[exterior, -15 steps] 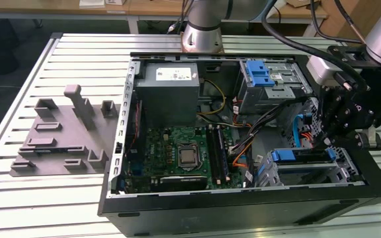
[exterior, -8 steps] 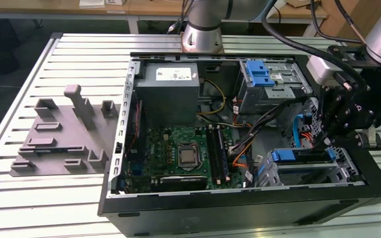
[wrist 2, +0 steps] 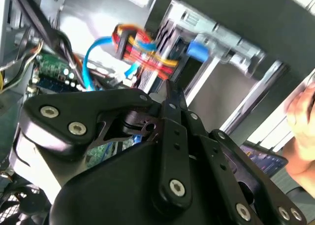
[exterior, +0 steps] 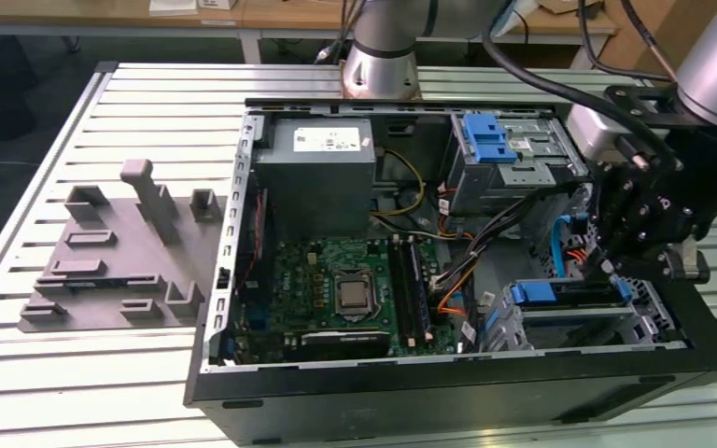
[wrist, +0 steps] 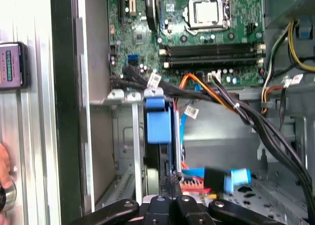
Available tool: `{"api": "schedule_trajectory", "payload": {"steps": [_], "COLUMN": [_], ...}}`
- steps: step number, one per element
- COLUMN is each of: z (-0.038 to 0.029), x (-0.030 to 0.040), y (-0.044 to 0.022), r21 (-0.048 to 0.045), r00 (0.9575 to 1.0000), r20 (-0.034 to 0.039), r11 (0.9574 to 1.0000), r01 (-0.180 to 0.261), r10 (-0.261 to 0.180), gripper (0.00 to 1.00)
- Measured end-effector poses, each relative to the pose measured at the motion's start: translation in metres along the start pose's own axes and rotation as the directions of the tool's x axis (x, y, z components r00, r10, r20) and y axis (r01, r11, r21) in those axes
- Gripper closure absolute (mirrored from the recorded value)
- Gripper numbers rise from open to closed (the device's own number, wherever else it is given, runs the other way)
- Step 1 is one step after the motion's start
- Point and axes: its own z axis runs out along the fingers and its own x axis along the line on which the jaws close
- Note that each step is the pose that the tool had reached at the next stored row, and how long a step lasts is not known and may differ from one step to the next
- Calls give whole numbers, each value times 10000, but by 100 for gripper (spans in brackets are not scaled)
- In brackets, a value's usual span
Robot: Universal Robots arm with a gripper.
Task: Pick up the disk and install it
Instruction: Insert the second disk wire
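disk point(wrist: 158, 124) upright in drive bay, lower end hidden behind gripper point(wrist: 170, 198)

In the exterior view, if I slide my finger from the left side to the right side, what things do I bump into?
Grey plastic fixture on the slatted table → green motherboard inside the open computer case → blue-framed disk in its bay → black gripper above it.

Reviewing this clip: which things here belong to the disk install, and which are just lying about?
Job in hand: the disk in its blue carrier, standing on edge in the lower drive bay; the end effector right at it; the open computer case.
Lying about: grey moulded fixture on the table, power supply, motherboard, upper drive cage.
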Motion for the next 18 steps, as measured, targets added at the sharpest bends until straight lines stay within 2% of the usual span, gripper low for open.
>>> {"api": "schedule_trajectory", "payload": {"steps": [3,6,16,18], "z": [1,-19,-465,-537], "x": [9,10,14,0], "y": [121,129,129,131], "r21": [41,52,53,53], "r00": [10000,10000,10000,10000], "r20": [3,1,4,4], "r11": [10000,10000,10000,10000], "r01": [-4,-3,-3,-3], "r10": [4,3,3,3], "gripper": [89,89,89,89]}}
